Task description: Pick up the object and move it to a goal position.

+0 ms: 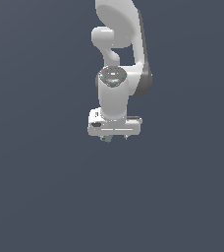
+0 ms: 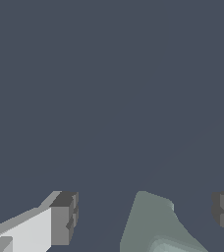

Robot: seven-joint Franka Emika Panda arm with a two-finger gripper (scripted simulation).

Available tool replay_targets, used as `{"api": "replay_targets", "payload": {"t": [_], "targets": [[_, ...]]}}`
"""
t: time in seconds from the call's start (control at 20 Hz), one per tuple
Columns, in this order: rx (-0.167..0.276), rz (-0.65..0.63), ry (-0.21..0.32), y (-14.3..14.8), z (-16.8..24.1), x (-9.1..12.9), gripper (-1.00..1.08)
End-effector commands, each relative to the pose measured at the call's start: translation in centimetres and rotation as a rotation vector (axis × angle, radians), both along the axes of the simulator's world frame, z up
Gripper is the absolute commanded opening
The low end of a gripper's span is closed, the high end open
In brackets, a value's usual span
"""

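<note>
gripper (image 2: 146,216) spread wide around the grey-green object (image 2: 151,224), pads clear of it — pre-grasp step; next, closing squarely on it.

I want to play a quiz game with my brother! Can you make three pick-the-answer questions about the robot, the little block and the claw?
1. Where is the block?
A. between the claw's fingers
B. far off at the side
C. on top of the arm

2. What colour is the block?
A. red
B. pale grey-green
C. yellow

3. How is the claw?
A. shut tight on the block
B. open
C. out of sight

Answers:
1 A, the wrist view shows a finger on each side of it.
2 B, it looks pale grey-green.
3 B, gaps show between each finger and the block.
</note>
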State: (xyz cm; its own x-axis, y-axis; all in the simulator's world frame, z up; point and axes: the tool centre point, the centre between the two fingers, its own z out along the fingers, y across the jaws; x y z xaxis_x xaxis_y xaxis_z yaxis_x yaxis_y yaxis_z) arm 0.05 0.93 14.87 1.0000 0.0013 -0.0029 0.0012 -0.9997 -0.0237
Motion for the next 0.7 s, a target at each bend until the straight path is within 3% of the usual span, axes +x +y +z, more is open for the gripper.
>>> {"api": "replay_targets", "payload": {"t": [0.0,0.65], "targets": [[0.0,0.0,0.0,0.0,0.0,0.0,1.0],[-0.02,-0.032,-0.016,-2.2,1.1,0.7,1.0]]}}
